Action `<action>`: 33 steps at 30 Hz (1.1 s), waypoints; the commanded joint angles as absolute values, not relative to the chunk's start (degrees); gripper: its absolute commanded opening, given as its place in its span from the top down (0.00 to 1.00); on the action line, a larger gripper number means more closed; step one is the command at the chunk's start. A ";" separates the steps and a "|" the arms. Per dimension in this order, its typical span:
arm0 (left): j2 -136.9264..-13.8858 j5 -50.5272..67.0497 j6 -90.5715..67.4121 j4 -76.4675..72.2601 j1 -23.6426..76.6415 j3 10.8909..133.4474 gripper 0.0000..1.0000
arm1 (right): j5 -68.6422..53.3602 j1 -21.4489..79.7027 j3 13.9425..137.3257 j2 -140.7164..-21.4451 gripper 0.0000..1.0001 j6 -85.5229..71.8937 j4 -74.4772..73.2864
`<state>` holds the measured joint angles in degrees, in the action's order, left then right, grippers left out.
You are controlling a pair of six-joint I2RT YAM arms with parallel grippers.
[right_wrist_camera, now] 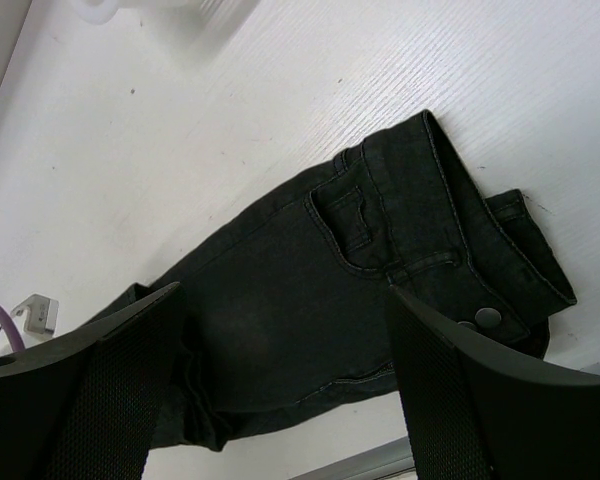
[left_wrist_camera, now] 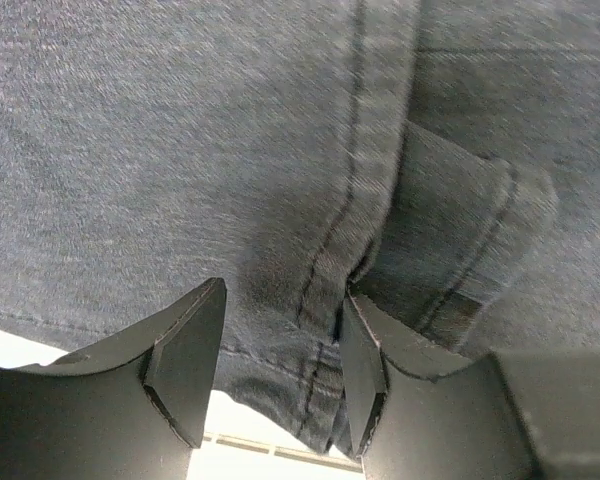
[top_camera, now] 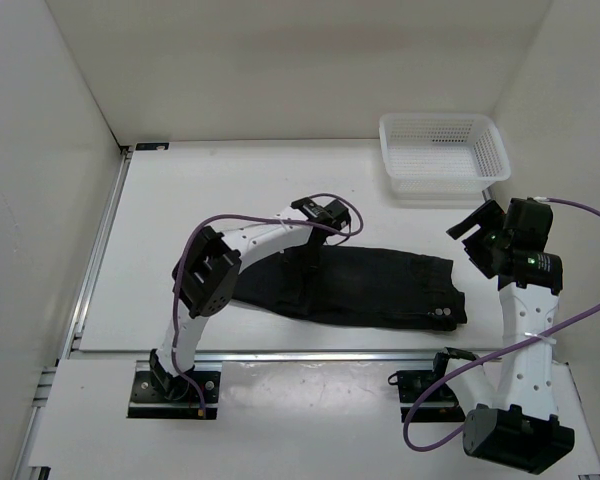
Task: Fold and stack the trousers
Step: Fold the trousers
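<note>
We see left pincer (left_wrist_camera: pixel 280 370) half open, astride a seam of the trousers (left_wrist_camera: pixel 180 150) | right pincer (right_wrist_camera: pixel 285 330) wide open, empty, raised.

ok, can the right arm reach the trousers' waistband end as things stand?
Probably yes: the right gripper hangs open over the waistband of the trousers, nothing lies between them, and the left gripper is well off to the side.

Basket (top_camera: pixel 445 183) blocks far-right corner (open table (top_camera: pixel 200 190) beyond trousers (top_camera: pixel 370 285)).

The basket (top_camera: pixel 440 185) sits behind trousers (top_camera: pixel 380 285) (rightward).
</note>
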<state>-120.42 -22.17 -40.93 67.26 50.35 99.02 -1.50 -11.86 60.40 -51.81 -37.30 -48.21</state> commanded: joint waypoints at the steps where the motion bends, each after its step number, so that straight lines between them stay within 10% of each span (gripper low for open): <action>1: -115.84 -19.25 -41.58 63.55 48.70 96.95 0.41 | -1.85 -11.51 60.47 -51.50 0.16 -36.47 -47.46; 16: -117.94 -18.71 -37.88 64.42 49.22 100.63 0.18 | -1.85 -11.51 59.94 -50.98 0.16 -36.47 -47.46; 28: -121.37 -20.82 -37.88 66.00 49.83 99.58 0.39 | -1.85 -11.51 59.94 -50.98 0.16 -36.47 -47.46; 33: -119.71 -24.07 -37.88 68.90 49.83 101.95 0.87 | -1.85 -11.51 59.94 -50.98 0.16 -36.47 -47.46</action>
<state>-121.86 -20.38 -38.28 66.52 49.63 99.39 -1.50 -11.86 60.07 -51.72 -37.30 -48.14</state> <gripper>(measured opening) 0.198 0.842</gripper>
